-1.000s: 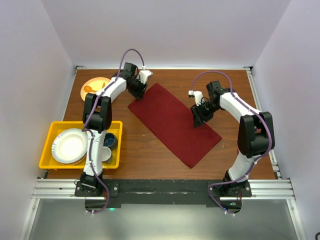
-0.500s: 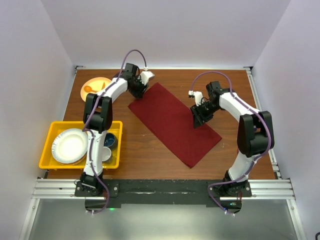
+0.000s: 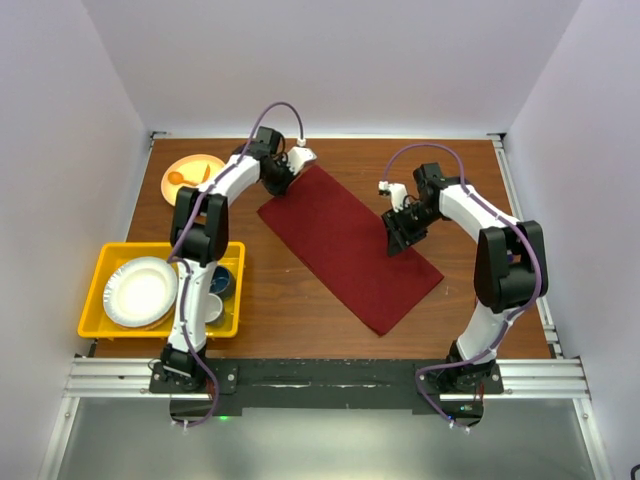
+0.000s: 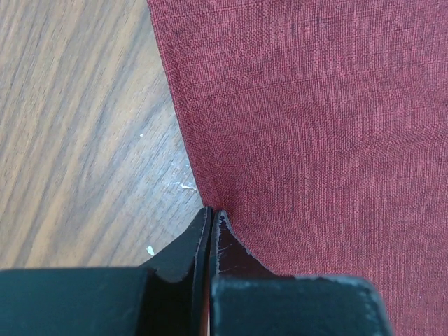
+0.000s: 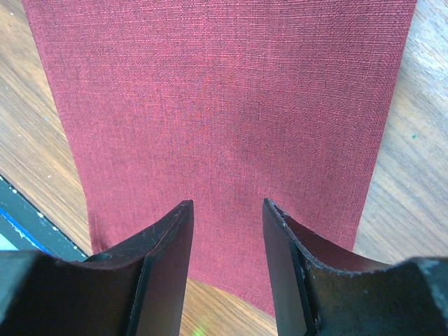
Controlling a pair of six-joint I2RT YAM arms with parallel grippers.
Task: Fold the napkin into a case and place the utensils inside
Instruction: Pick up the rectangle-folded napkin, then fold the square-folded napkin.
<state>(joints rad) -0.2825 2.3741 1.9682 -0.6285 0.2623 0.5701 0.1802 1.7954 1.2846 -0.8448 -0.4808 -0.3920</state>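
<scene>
one maroon napkin point(image 3: 348, 245) lies as a long diagonal strip on the wooden table point(image 3: 290, 300); the left gripper point(image 4: 211, 212) is clamped on its far-edge hem, while the right gripper point(image 5: 227, 210) hangs over the cloth, jaws apart.

This is a robotics lab test cell. A wooden table point(image 3: 300, 300) is boxed in on three sides by plain pale walls point(image 3: 330, 60). Along its near edge runs an aluminium rail point(image 3: 110, 376) carrying a black mounting plate point(image 3: 320, 372). Two white-and-black robot arms are bolted there, the left arm point(image 3: 195, 230) and the right arm point(image 3: 500, 265), each trailing a loose purple cable point(image 3: 275, 107). The dining things look like staged props: a maroon napkin point(image 3: 350, 245) spread flat, a yellow tray point(image 3: 95, 290) holding white dishes point(image 3: 140, 292), and an orange plate point(image 3: 190, 172) in the far left corner.
</scene>
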